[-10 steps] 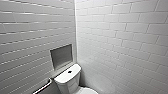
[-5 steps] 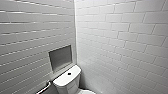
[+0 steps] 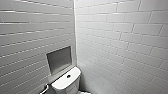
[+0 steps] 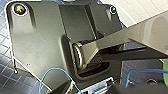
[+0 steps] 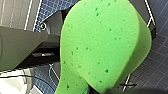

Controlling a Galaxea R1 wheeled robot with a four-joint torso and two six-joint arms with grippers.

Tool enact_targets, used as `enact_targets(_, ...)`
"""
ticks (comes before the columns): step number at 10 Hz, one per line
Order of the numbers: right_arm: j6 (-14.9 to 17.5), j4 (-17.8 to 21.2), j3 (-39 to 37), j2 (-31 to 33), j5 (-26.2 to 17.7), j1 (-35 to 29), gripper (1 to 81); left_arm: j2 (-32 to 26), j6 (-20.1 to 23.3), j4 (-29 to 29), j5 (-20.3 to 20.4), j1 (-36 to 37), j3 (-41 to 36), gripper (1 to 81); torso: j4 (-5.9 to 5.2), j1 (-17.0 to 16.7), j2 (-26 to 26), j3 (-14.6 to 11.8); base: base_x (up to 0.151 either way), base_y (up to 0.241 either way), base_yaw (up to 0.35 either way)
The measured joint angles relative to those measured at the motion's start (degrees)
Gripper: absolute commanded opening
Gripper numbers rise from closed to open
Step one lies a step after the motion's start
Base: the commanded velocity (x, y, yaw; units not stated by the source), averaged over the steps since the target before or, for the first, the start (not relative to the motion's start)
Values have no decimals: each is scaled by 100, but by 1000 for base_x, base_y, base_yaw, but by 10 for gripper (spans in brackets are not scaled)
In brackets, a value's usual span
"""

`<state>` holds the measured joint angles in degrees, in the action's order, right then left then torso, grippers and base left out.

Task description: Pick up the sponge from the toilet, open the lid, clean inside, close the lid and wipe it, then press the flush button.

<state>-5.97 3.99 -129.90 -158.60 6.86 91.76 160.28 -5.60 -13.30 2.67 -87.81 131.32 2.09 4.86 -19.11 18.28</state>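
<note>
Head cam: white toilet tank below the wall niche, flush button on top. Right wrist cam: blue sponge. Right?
Not quite. The sponge is bright green, not blue, as the right wrist view shows. The rest holds: the toilet has its tank below the niche, with the flush button on top.

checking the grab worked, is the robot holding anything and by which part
Right gripper holds the green sponge, apparently near its pinched middle; exact grip hidden.

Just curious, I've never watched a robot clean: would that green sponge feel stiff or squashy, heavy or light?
Probably squashy and light: the sponge has small pores scattered over its green face, like foam. Its thick edge suggests it would hold shape rather than flop. The matt, pitted surface looks unlikely to slip.
</note>
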Motion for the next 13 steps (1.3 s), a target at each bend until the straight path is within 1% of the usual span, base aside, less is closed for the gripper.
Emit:
enact_targets(8, 0, 0, -22, -2, 0, 2, 10, 2, 0, 0, 0, -4, -1, 811, 0, 2, 0, 0, 81, 0, 0)
enact_targets(13, 0, 0, -22, 22, 7, 17, 10, -13, -5, 0, -4, -1, -6, 811, 0, 2, 2, 0, 0, 0, 0)
